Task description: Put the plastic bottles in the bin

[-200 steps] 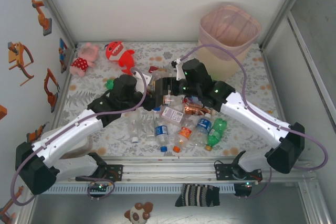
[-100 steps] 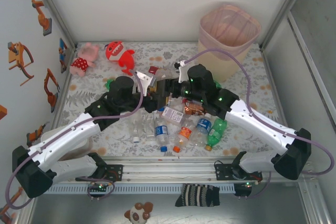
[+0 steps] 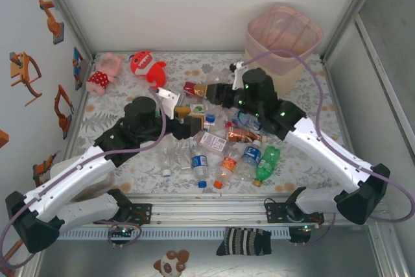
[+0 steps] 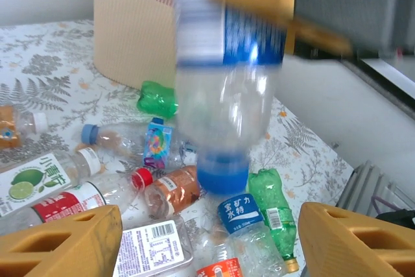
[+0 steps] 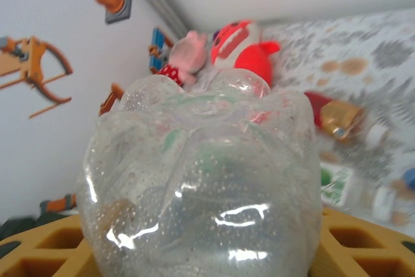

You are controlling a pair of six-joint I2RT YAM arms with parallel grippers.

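Right gripper [image 5: 201,251] grips a clear bottle [image 5: 201,180] between its jaws; left gripper [image 4: 207,241] gapes empty. Clear the bin [image 3: 295,69] rim before letting go.

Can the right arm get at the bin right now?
Probably yes. The bin stands open near the right fingers, nothing tall between them, and the left fingers are open, not touching the bottle the right ones hold.

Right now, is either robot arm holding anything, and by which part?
The right pincer grips a clear blue-labelled bottle by its base end, cap hanging down. The left pincer is open, holding nothing.
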